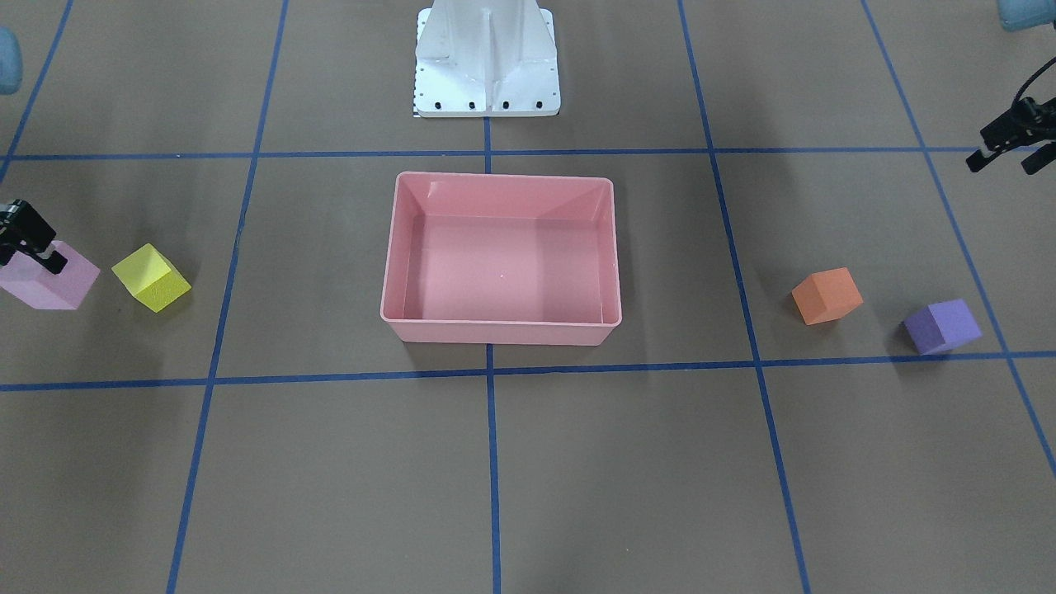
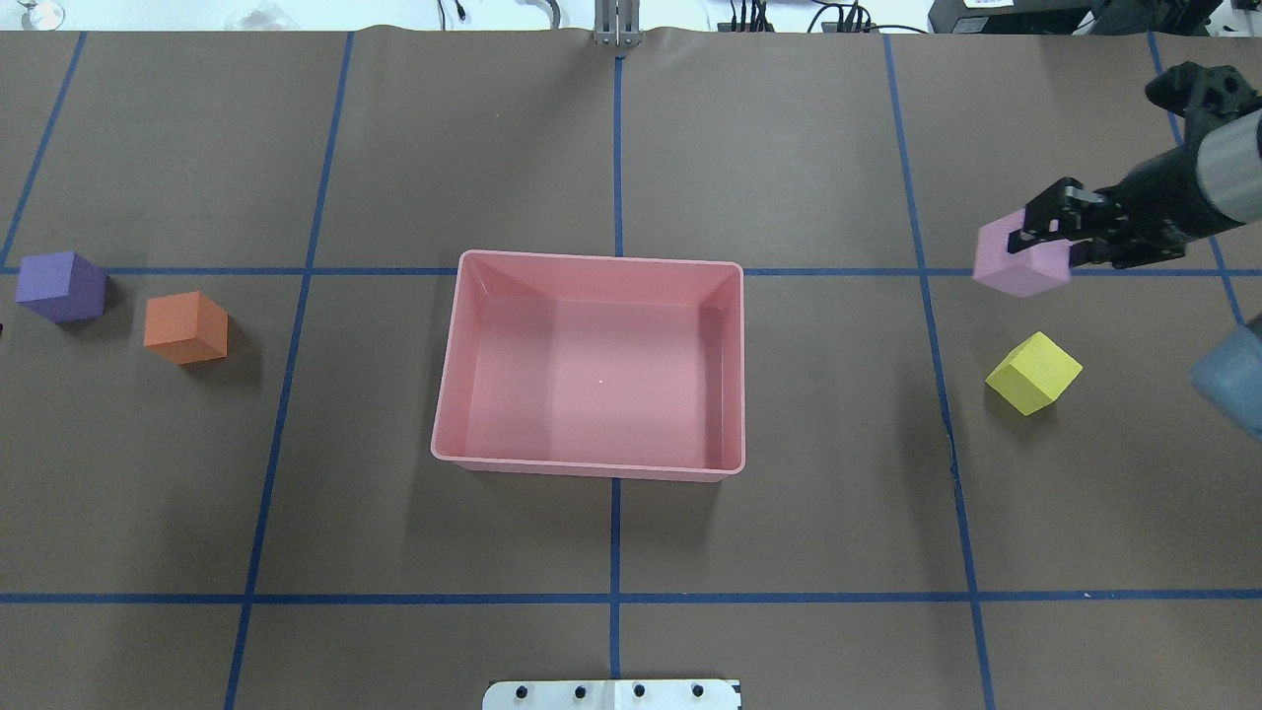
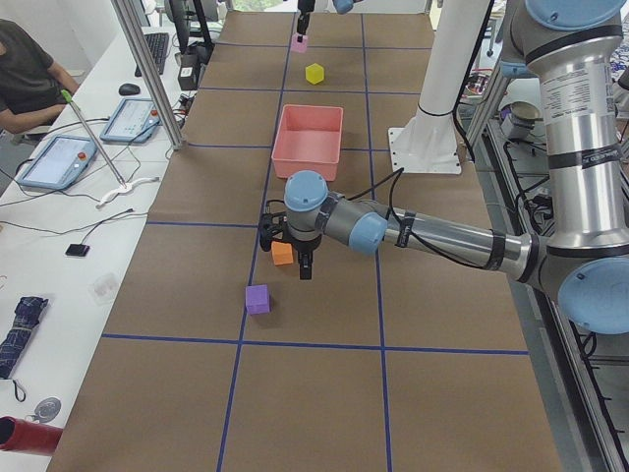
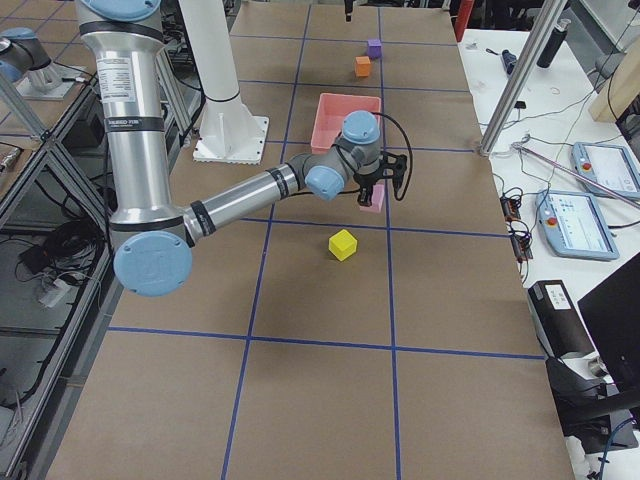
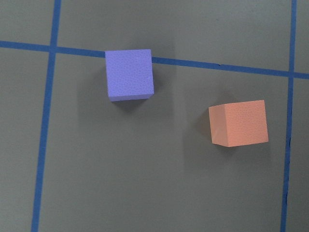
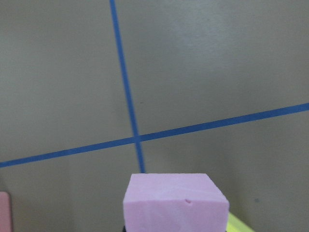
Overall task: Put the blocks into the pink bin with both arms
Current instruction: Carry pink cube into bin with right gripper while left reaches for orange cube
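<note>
While the right jaws are clamped on the light pink block (image 2: pixel 1016 264), well out to the right of the pink bin (image 2: pixel 592 264) and near the yellow block (image 2: pixel 1032 373), you see the left jaws standing apart, gripping nothing, above the orange block (image 2: pixel 185 328) and purple block (image 2: pixel 61 287). Those two sit close together on the surface (image 2: pixel 789 552), well left of the bin. All four blocks are outside it.

My arms (image 3: pixel 447 239) are silver-grey tubes with light-blue joint caps (image 3: pixel 305 189) and black grippers (image 1: pixel 1002 163). My white pedestal (image 1: pixel 487 58) has small black screws (image 1: pixel 472 106).
</note>
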`<state>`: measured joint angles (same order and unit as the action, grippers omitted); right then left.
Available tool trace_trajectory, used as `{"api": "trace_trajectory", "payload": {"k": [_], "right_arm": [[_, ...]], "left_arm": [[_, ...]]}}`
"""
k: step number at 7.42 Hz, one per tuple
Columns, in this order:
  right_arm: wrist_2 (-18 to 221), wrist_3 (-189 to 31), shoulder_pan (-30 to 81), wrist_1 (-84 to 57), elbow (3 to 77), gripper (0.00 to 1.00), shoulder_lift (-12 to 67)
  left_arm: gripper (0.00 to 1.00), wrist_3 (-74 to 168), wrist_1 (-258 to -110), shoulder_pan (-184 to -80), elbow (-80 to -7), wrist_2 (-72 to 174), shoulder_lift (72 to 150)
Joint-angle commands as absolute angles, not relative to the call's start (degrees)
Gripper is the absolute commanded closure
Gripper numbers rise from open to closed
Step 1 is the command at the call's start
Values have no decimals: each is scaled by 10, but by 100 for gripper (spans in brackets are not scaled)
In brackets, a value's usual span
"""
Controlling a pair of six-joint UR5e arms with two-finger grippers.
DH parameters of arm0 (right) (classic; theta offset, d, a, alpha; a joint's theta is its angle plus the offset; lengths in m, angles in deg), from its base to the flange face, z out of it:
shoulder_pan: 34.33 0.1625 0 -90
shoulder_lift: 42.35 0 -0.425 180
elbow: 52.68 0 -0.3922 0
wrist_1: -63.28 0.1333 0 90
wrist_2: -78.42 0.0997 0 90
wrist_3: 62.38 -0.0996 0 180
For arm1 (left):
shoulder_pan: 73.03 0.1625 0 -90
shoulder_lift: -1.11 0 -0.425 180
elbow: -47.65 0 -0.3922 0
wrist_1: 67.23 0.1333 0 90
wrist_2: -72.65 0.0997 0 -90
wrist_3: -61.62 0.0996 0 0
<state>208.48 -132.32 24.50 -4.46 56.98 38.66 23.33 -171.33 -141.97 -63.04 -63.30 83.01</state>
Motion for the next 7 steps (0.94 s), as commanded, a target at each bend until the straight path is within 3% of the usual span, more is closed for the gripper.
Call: {"api": "trace_trajectory", "payload": {"k": [1,3,7], "right_arm": [[2074,-1444,174,-122,574,99,255],[1968,-1509,59,-204,573,98,166],[1876,-1529,-52,-208,547,90,153]], "left_arm": [[0,207,-1717,-1396,-574,-618,886],[0,208,-1726,-1383,-537,-617,916],[0,149,-1730,-1336,-488,-589,979]]}}
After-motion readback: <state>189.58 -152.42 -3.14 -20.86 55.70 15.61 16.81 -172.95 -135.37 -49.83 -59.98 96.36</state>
